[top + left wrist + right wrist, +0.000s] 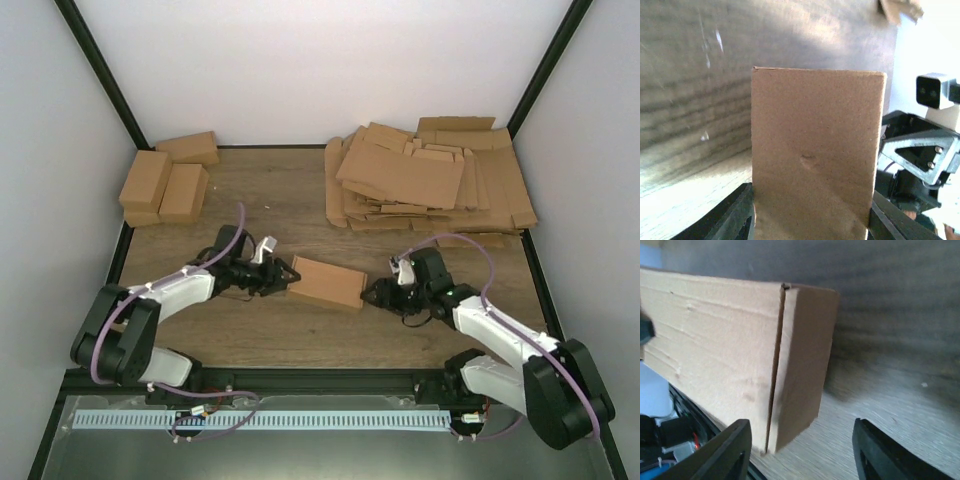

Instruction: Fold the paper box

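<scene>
The folded brown paper box (326, 283) is held closed above the wooden table (300, 210), midway between my arms. My left gripper (287, 275) is at the box's left end. In the left wrist view the box (815, 150) fills the gap, and both fingers (740, 215) press against its sides. My right gripper (376, 293) is open at the box's right end. In the right wrist view one corner of the box (740, 355) sits near the left finger (730, 450), with a wide gap to the other finger.
A pile of flat cardboard blanks (420, 175) lies at the back right. Three folded boxes (165, 180) sit at the back left. White walls and black frame posts close in the table. My right arm (920, 150) shows beyond the box in the left wrist view.
</scene>
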You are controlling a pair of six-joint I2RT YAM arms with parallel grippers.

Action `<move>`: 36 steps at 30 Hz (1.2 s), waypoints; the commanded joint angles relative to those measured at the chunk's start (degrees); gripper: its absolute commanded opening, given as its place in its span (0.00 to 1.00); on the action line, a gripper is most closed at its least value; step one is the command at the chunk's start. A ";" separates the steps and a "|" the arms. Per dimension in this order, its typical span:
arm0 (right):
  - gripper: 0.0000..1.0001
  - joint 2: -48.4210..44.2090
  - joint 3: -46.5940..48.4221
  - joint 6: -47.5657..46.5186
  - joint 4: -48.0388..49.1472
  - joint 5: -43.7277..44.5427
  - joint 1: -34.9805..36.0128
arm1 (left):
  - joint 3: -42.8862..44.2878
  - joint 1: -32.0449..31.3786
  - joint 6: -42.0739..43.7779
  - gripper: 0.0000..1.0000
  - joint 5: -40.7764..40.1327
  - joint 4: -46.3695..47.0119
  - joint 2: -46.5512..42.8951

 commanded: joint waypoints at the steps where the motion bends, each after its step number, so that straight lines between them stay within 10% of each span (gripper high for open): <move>1: 0.60 -4.88 7.54 -2.33 -4.34 5.69 -0.25 | 2.02 5.51 -2.92 0.40 -2.58 -2.46 -6.37; 12: 0.62 -4.94 11.93 -4.72 -3.57 7.31 -0.25 | 1.03 34.41 -23.98 0.41 -15.64 4.52 -22.76; 19: 0.62 -3.01 15.13 -6.53 -3.66 5.80 -0.26 | 0.02 35.50 -39.65 0.41 -37.92 16.21 -22.08; 36: 0.61 -3.49 15.75 -9.41 -3.61 6.05 -0.26 | 8.76 33.90 -49.87 0.40 -49.56 30.37 3.48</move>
